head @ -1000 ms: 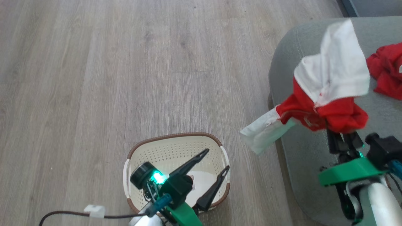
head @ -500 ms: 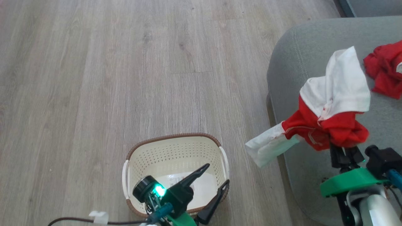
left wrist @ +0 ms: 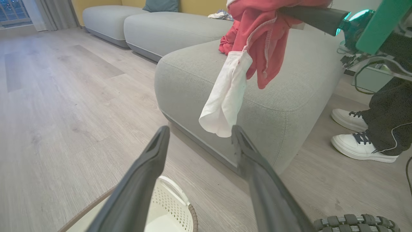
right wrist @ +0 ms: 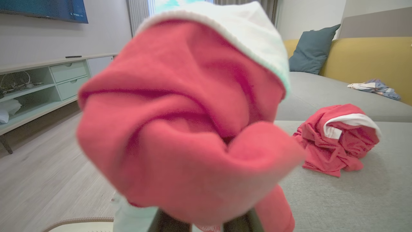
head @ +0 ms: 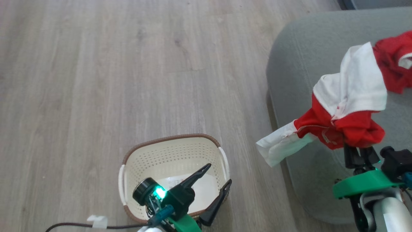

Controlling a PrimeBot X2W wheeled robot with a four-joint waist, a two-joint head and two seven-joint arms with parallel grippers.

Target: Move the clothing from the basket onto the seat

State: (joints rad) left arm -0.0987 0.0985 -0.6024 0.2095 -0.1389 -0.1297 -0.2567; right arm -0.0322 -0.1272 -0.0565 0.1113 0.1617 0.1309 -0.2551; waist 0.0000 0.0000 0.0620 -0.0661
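My right gripper (head: 358, 151) is shut on a red garment with white lining (head: 349, 106) and holds it up above the near left corner of the grey-green seat (head: 302, 54). A white flap hangs past the seat's edge over the floor. That bunched garment (right wrist: 186, 129) covers my right fingertips. A second red-and-white garment (right wrist: 338, 138) lies crumpled on the seat (right wrist: 341, 196), just beyond the held one (head: 394, 62). The cream basket (head: 167, 139) stands on the floor, with my open left gripper (head: 219, 174) above its near right part. Its bottom shows a label.
A person's legs and white shoes (left wrist: 362, 145) stand on the floor beside the seat's near end. More grey sofa sections (left wrist: 167, 29) and a yellow backrest (right wrist: 367, 54) extend behind. A low cabinet (right wrist: 48, 80) lines the far wall. A dark cable (head: 96, 225) trails beside my left arm.
The head camera has shifted a little. My right gripper has sunk slightly with the garment, whose white top now droops near the red garment on the seat. My left gripper drew back a little.
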